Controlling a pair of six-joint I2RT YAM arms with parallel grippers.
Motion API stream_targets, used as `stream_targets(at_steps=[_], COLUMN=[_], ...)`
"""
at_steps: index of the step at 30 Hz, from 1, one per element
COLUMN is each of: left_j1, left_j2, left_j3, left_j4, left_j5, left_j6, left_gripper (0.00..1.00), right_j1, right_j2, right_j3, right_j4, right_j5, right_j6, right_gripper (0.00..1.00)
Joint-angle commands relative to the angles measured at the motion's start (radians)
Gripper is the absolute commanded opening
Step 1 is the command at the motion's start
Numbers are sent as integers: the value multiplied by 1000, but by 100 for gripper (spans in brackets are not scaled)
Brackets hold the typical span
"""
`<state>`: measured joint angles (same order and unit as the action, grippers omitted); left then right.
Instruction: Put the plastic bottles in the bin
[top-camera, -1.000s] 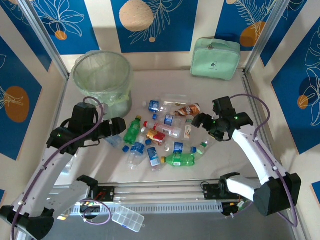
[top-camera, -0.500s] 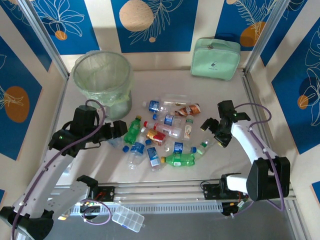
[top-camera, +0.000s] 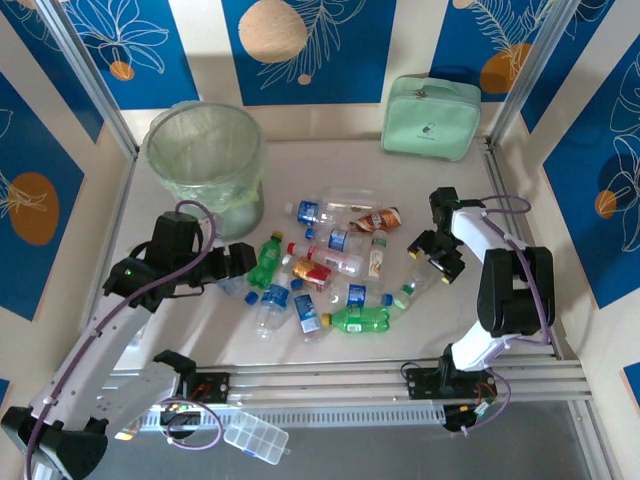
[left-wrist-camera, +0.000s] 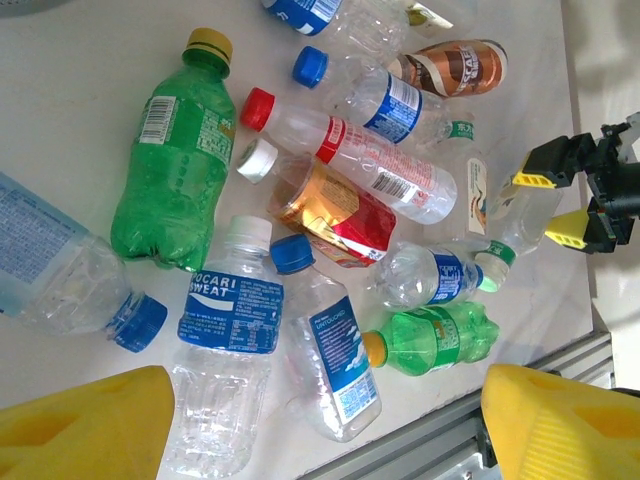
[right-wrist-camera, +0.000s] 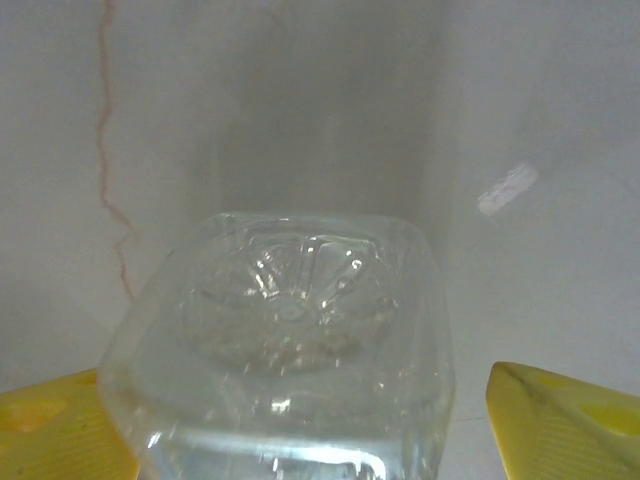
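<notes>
The plastic bottles (top-camera: 330, 262) lie heaped in the middle of the desk (top-camera: 330, 165), well apart from the bin (top-camera: 228, 192) in its far left corner. We see the right tool (top-camera: 438, 256) spread open astride the moulded base of a clear green-capped bottle (right-wrist-camera: 290, 350), not yet clamped. We judge that its thin, glossy, rounded-square walls may buckle or squirt free under the squeeze, and that it could roll on the smooth pale desk. The carry to the bin crosses the whole heap, so a weak end-grip could let the bottle swing and drop. The left tool (top-camera: 238, 262) hovers open near a dented green bottle (left-wrist-camera: 175, 160) with waisted, crinkled sides
</notes>
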<state>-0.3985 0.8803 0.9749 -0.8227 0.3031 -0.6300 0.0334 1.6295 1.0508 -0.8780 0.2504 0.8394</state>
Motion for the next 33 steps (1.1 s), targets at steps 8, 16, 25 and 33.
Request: stream_targets(at_steps=[8, 16, 25, 33], left_j1=[-8, -9, -10, -38], left_j2=[-14, 6, 26, 50], left_j3=[-1, 25, 78, 132], left_j4=[3, 16, 22, 143], left_j5=[21, 66, 84, 181], left_j6=[6, 30, 54, 20], left_gripper=[80, 80, 80, 82], right_j1=[-7, -10, 7, 90], right_j2=[45, 24, -104, -312], right_j3=[-8, -10, 52, 153], right_j4=[27, 16, -41, -41], right_j5=[-66, -38, 30, -54], right_j6=[24, 29, 41, 42], right_gripper=[71, 56, 50, 49])
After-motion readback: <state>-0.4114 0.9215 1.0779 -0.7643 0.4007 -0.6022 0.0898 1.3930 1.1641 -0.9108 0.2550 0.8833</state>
